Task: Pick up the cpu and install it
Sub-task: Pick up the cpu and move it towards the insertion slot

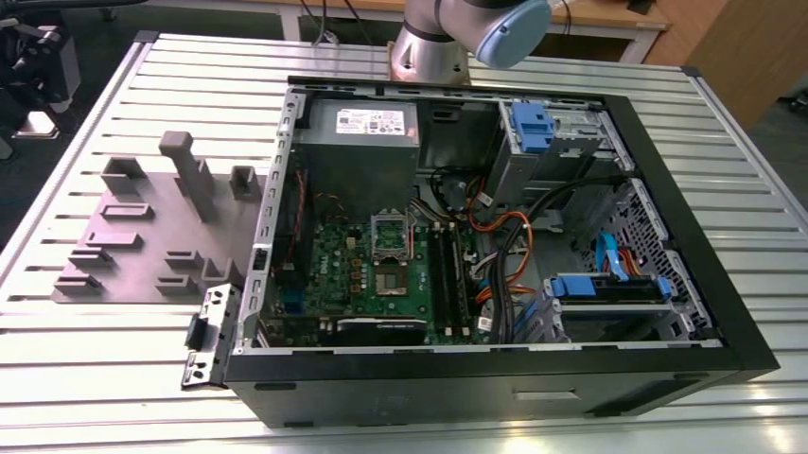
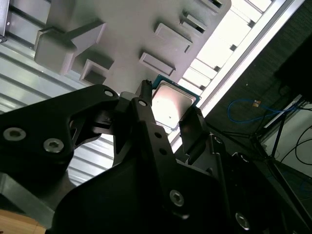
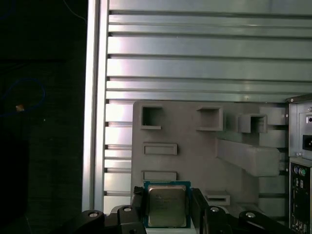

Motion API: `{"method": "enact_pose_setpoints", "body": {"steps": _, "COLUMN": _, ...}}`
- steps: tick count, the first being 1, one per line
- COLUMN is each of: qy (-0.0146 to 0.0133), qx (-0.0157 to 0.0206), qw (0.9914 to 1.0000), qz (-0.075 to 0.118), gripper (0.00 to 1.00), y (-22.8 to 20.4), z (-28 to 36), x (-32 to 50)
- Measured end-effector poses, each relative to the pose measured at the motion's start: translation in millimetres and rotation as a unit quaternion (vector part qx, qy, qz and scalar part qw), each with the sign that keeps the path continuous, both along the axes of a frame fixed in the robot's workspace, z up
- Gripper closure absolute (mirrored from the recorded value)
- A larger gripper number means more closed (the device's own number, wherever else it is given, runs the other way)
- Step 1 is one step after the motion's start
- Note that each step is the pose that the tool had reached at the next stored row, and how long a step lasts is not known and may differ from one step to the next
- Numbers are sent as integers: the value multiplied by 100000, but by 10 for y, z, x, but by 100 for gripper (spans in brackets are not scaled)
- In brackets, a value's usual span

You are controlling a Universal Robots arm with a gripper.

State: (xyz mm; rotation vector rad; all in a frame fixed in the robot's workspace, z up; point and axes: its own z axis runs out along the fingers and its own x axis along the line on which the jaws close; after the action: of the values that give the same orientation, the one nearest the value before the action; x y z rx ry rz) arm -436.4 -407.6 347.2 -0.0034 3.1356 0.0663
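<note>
Our gripper [image 3: 167,210] is clamped on the cpu [image 3: 166,202], a small flat square chip with a shiny silver metal top and a thin darker rim. In both wrist views its 2 black fingers [image 3: 198,204] bear on opposite edges of the chip, whose silver face is turned to the cameras.

Beyond the chip lies a pale grey moulded plastic fixture tray [image 3: 195,146] with rectangular pockets. The chip looks large against those pockets, so we judge it is held up clear of the tray, not resting in it.

In the exterior view the tray sits at 9 o'clock from the big black open computer case [image 1: 707,312]. Both rest on the slatted aluminium table [image 1: 758,170]. The silver-and-blue robot arm [image 1: 442,38] rises at 12 o'clock from the case.

We judge the pick to be done and the carry to the case to be the step in hand, with the install not yet begun. The rectangular silver metal socket frame [image 1: 390,230] stands on the green motherboard [image 1: 347,270], with the seat just at 6 o'clock from it. We can see the seat is empty.

The move across calls for a level carry over the case wall. The chip must be kept square to the seat and set down flat, with no sideways push.
</note>
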Motion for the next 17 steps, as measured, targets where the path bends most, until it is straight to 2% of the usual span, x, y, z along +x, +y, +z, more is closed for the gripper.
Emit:
{"method": "enact_pose_setpoints", "body": {"steps": 9, "qy": -17, "qx": 7, "qw": 100000, "qz": 1, "gripper": 53, "y": 1, "z": 79, "x": 0}}
{"method": "enact_pose_setpoints", "body": {"steps": 17, "qy": -17, "qx": -34, "qw": 100000, "qz": -2, "gripper": 53, "y": 8, "z": 183, "x": 0}}
